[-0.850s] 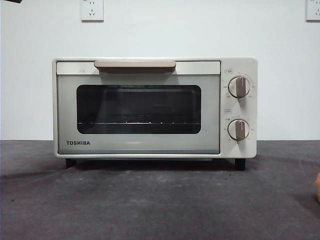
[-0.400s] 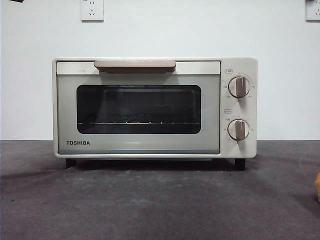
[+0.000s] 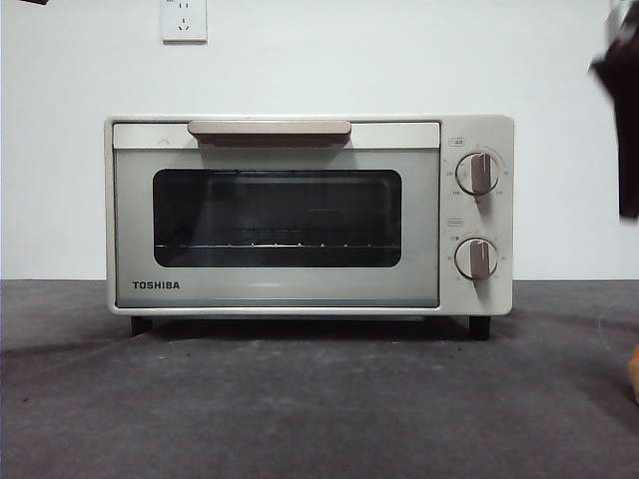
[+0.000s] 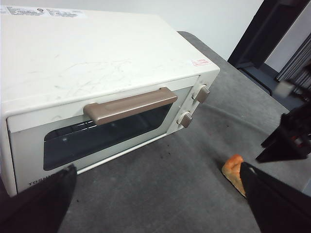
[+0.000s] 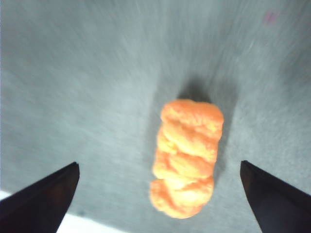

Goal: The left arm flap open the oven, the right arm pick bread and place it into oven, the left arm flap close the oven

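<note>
The cream-white TOSHIBA oven (image 3: 310, 215) stands at the table's middle with its door shut; its beige handle (image 4: 130, 105) runs along the door's top. The golden-orange bread (image 5: 187, 158) lies on the grey table to the right of the oven, seen as a sliver at the front view's right edge (image 3: 633, 371). My right gripper (image 5: 159, 164) is open, hanging above the bread with a jaw on each side and not touching it; it shows dark at the front view's upper right (image 3: 627, 200). My left gripper (image 4: 160, 204) is open and empty, above and in front of the oven's left part.
The oven has two beige knobs (image 3: 477, 173) on its right panel. A white wall with a socket (image 3: 184, 18) stands behind. The grey table (image 3: 300, 409) stretches in front of the oven. The left arm's black tip (image 3: 25, 2) shows at the top left corner.
A dark arm has come into the front view at the upper right edge, above the bread. The oven and the bread have not moved.
</note>
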Controlling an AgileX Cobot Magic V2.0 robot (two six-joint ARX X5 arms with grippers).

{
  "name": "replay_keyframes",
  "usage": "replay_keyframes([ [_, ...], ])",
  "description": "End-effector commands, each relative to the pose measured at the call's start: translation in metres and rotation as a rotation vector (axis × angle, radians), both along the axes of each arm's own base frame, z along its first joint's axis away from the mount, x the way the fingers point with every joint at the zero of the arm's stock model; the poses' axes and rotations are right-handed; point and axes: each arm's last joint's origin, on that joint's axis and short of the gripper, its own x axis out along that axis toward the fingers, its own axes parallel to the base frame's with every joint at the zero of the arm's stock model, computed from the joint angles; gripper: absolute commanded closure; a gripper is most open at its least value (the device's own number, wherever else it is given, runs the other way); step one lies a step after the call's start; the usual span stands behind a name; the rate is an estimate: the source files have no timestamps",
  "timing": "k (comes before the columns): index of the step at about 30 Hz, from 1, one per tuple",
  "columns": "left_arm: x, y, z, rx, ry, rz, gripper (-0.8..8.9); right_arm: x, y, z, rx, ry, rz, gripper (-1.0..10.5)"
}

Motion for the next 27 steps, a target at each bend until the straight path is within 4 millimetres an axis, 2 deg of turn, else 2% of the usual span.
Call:
replay_keyframes([
  [1,0.001,-0.001,0.005,0.006,-0.032,-0.006,2.83,0.011,0.007,-0.013,-0.051,0.053,0.004,4.0],
  [7,0.000,-0.001,0.005,0.008,-0.027,-0.006,2.83,0.028,0.013,-0.039,-0.129,0.150,-0.010,4.0],
  [16,0.000,0.000,0.003,0.014,-0.005,-0.006,2.84,0.044,0.018,-0.068,-0.152,0.239,0.001,4.2],
  [21,0.000,0.000,0.003,0.014,-0.003,-0.006,2.83,0.048,0.019,-0.079,-0.162,0.282,0.018,5.3],
  [25,0.000,0.000,0.003,0.014,-0.003,-0.005,2.84,0.049,0.019,-0.082,-0.166,0.294,0.027,7.7],
  [27,0.000,0.000,0.003,0.014,-0.003,-0.005,2.84,0.049,0.019,-0.082,-0.167,0.295,0.027,8.3],
])
